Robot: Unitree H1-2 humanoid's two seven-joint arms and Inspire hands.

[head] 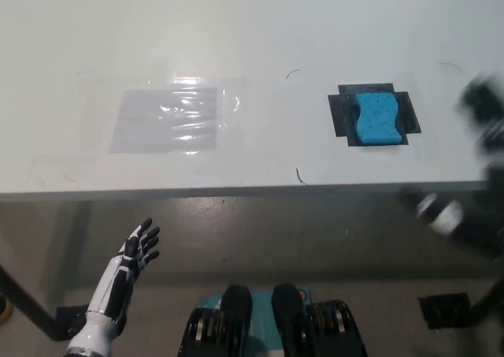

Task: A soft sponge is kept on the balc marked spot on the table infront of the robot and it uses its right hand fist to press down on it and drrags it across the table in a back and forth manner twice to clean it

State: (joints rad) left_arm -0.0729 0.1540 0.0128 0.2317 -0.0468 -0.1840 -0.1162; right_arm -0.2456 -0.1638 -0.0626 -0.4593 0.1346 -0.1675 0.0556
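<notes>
A blue sponge (376,119) lies on a black marked spot (343,113) on the white table (252,42), towards its right front. My black right hand (482,109) shows blurred at the picture's right edge, to the right of the sponge and apart from it; its fingers cannot be made out. My white left hand (138,247) rests below the table's front edge at the lower left, open with its fingers spread and holding nothing.
A clear taped plastic sheet over a grey patch (167,119) lies on the table's left half. The table's front edge (236,190) runs across the middle of the picture, with floor below it.
</notes>
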